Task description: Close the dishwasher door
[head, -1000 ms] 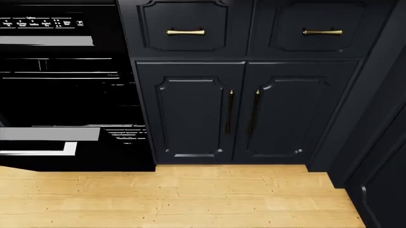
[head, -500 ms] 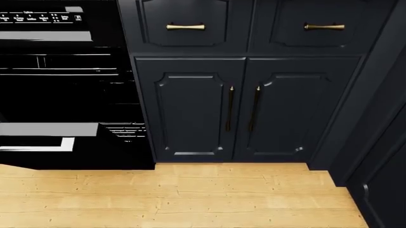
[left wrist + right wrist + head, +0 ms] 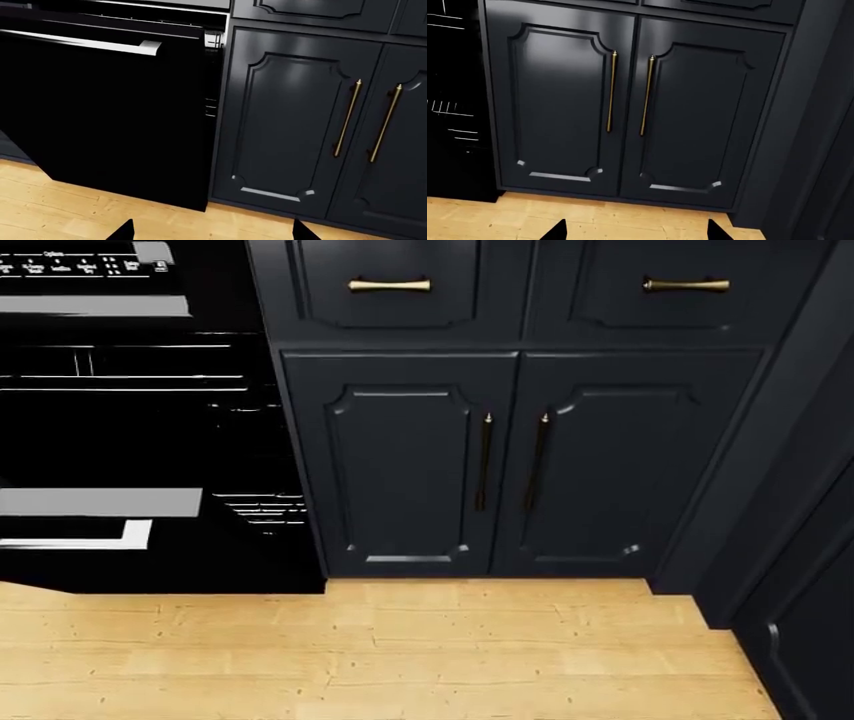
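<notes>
Dishwasher door [image 3: 113, 115] hanging partly open at the far left, glossy black, tilted out from its top edge with the bottom edge near the wooden floor [image 3: 400, 650]. Long silver handle [image 3: 87, 44] running across the door's upper part, and wire racks [image 3: 212, 40] glimpsed in the gap behind it. From the head view, same door [image 3: 120, 570] low at the left, with a strip of white lettering [image 3: 80, 264] on the black panel above; letters too small to read, no brand name made out. Just right of the dishwasher, two tall navy cabinet doors [image 3: 514, 460] with raised panels and slim brass handles [image 3: 486, 460] meeting at the middle, and two drawers [image 3: 390, 285] above with short brass pulls. Another dark cabinet [image 3: 801, 540] along the right side. Left gripper [image 3: 211, 231] seen only as two black fingertips [image 3: 124, 232] set wide apart, holding nothing, hanging over the floor near the door's right bottom corner without touching it. Right gripper [image 3: 636, 231] likewise spread wide and empty, fingertips [image 3: 555, 231] over the floor in front of the paired cabinet doors. Neither arm visible from the head.
</notes>
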Controlling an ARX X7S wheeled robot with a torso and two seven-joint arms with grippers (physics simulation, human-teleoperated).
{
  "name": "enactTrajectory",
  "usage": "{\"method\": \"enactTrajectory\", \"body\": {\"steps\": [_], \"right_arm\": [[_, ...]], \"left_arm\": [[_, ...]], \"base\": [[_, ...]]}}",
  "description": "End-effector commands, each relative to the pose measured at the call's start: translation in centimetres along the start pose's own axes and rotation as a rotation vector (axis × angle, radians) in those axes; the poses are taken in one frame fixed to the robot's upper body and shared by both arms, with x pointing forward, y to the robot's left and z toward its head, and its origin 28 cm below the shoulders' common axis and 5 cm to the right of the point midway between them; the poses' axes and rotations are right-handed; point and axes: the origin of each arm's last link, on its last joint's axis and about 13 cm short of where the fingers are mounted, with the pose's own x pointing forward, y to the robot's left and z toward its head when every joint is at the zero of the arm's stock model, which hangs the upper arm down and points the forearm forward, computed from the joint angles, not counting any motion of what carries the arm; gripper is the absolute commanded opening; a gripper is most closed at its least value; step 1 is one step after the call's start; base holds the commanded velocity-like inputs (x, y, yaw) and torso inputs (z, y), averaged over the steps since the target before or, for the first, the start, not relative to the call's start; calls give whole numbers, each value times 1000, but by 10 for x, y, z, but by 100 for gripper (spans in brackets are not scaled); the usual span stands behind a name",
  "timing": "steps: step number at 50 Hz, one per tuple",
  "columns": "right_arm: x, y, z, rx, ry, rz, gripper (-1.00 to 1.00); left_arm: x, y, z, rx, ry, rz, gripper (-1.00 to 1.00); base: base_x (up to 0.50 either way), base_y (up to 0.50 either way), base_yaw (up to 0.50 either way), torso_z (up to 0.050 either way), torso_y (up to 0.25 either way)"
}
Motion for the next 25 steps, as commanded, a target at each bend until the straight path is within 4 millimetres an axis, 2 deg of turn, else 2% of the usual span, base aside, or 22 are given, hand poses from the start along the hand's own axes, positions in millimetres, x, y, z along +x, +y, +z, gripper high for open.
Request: {"method": "enactTrajectory", "body": {"steps": [1, 25], "right_arm": [[0, 0, 1, -1, -1, 0, 100], [-1, 0, 0, -1, 0, -1, 100]], "left_arm": [[1, -1, 0, 0, 0, 0, 100], [-1, 1, 0, -1, 1, 1, 100]], "base": [[0, 0, 0, -20, 0], [0, 0, 0, -20, 0]]}}
